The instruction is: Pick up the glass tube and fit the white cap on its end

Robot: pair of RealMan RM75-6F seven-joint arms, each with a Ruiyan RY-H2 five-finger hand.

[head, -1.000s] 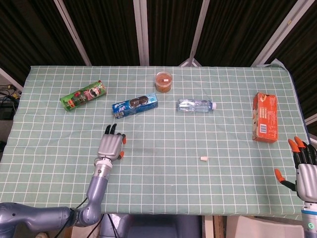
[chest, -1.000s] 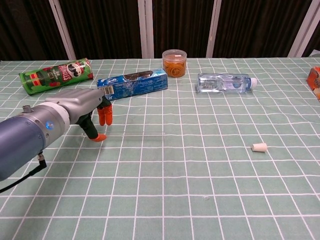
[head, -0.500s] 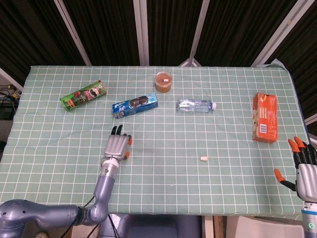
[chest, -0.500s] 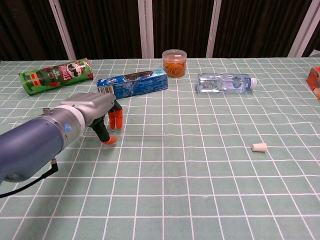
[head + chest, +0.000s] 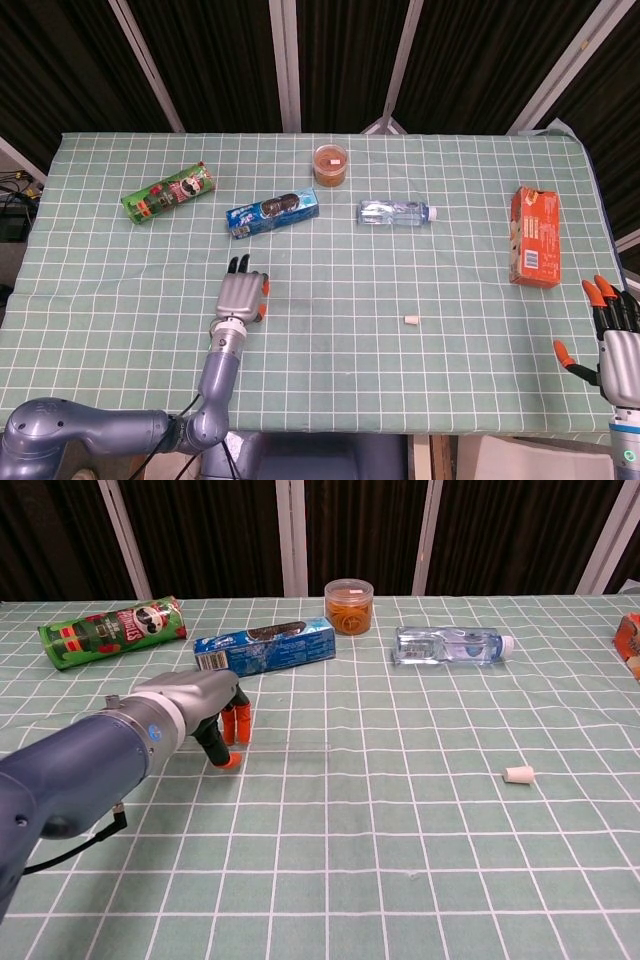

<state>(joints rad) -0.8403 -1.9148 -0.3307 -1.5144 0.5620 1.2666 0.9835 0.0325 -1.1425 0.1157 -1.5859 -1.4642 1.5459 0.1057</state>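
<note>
The glass tube is clear and barely shows, a faint line lying flat on the checked cloth just right of my left hand. That left hand hovers low over the table, its orange-tipped fingers apart and pointing down beside the tube's left end, holding nothing. The small white cap lies alone on the cloth toward the right. My right hand is open at the table's near right corner, far from both; the chest view does not show it.
Along the back lie a green chip can, a blue cookie pack, an orange-lidded jar and a water bottle. An orange carton lies at the right edge.
My left hand has slid to the right and slightly down, closer to the tube's left end. The right hand, the cap and the other objects have stayed put.
</note>
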